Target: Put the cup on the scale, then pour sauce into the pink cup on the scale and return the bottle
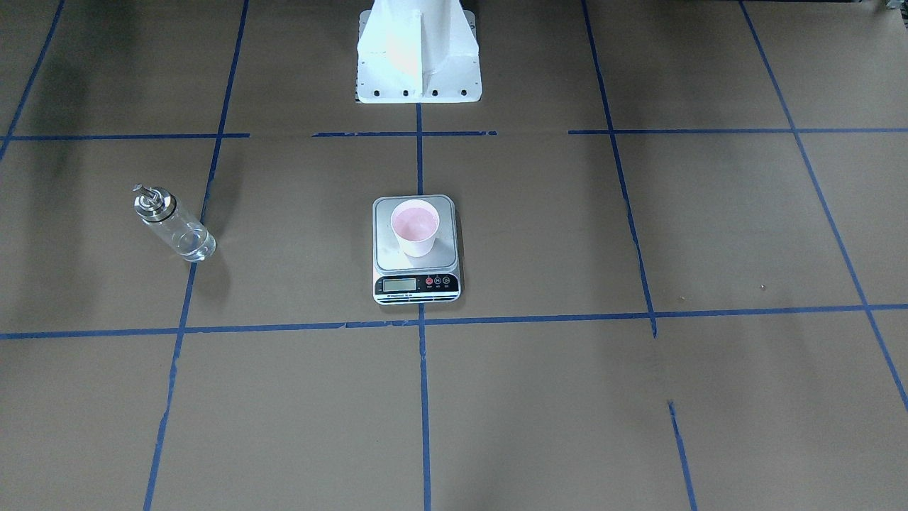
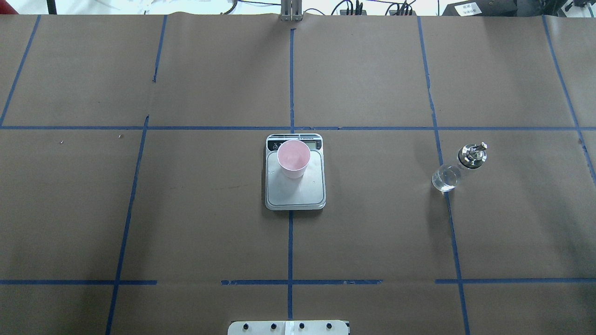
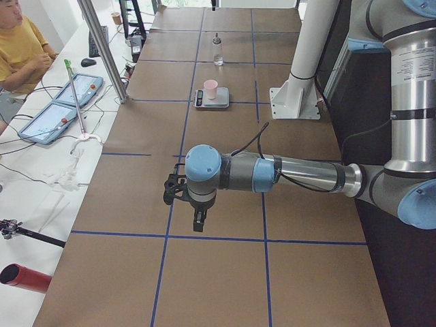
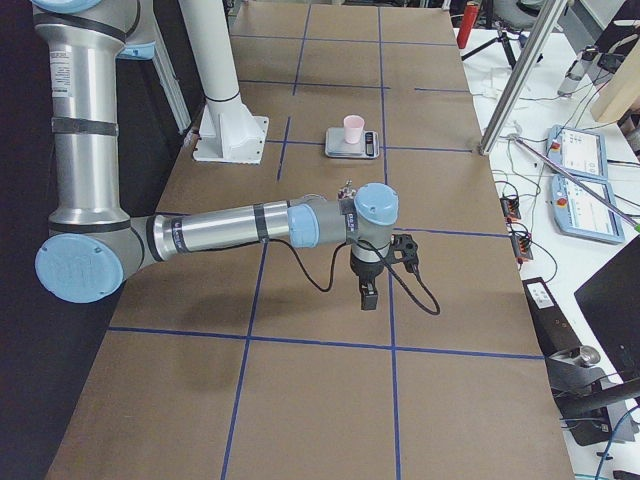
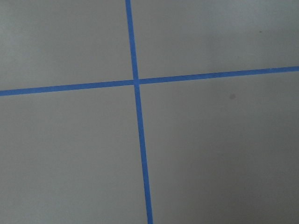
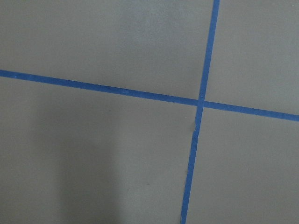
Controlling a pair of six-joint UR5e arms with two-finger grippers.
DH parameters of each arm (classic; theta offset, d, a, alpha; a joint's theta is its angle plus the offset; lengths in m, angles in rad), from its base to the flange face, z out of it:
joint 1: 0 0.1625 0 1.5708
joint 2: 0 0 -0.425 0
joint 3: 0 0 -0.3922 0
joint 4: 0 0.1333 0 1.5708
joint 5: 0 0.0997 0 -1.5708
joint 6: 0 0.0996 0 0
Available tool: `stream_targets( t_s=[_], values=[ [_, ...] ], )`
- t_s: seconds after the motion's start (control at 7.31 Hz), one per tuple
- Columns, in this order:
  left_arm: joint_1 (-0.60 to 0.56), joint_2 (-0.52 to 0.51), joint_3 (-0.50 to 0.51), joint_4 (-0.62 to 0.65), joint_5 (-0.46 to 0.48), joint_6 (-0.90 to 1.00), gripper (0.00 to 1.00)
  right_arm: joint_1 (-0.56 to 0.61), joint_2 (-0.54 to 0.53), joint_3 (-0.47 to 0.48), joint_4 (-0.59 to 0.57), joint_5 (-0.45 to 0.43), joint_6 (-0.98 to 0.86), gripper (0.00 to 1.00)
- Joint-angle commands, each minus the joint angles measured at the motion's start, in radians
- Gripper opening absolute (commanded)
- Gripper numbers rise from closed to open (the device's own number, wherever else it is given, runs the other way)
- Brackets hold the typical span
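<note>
The pale pink cup [image 1: 415, 226] [image 2: 293, 158] stands upright on the silver plate of the scale [image 1: 416, 273] [image 2: 298, 193] at the table's centre. The clear glass bottle [image 1: 174, 223] [image 2: 458, 167] with its silver cap stands alone on the robot's right side; its sauce hardly shows. Both arms are held far from these things. The left gripper [image 3: 197, 221] hangs over the table's left end and the right gripper [image 4: 368, 295] over the right end. They show only in the side views, so I cannot tell whether they are open or shut. Both wrist views show only brown paper and blue tape.
Brown paper with a blue tape grid covers the table. The robot's white base [image 1: 418, 57] stands behind the scale. A seated person [image 3: 20, 41], tablets [image 3: 65, 102] and a slanted metal pole [image 3: 102, 48] lie along the far side, off the table.
</note>
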Motion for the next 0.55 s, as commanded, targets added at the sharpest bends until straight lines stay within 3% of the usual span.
stream_targets(
  t_s=[0.0, 0.41],
  values=[
    [0.000, -0.013, 0.006, 0.000, 0.028, -0.036, 1.00, 0.001, -0.002, -0.015, -0.001, 0.002, 0.001, 1.00],
    [0.003, -0.022, 0.002, 0.000, 0.079, -0.103, 1.00, 0.023, -0.024, -0.033, -0.010, 0.049, -0.010, 1.00]
  ],
)
